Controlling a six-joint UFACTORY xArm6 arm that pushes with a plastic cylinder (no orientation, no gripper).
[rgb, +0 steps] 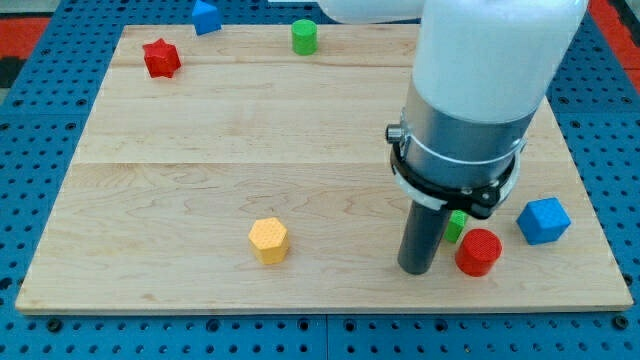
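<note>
Jaws are absent: the arm ends in a rod whose tip (417, 268) rests just left of the red cylinder (479, 251), a green block (456, 226) half-hidden behind, blue cube (543, 220) rightward.

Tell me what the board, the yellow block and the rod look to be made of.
The board looks like pale wood, with visible grain and plank seams, matte. The yellow block, six-sided, seems moulded or printed plastic: flat even colour, faint surface texture. The rod looks like dark matte metal or plastic, I cannot tell which; my tip rests on the board just left of the red cylinder.
</note>
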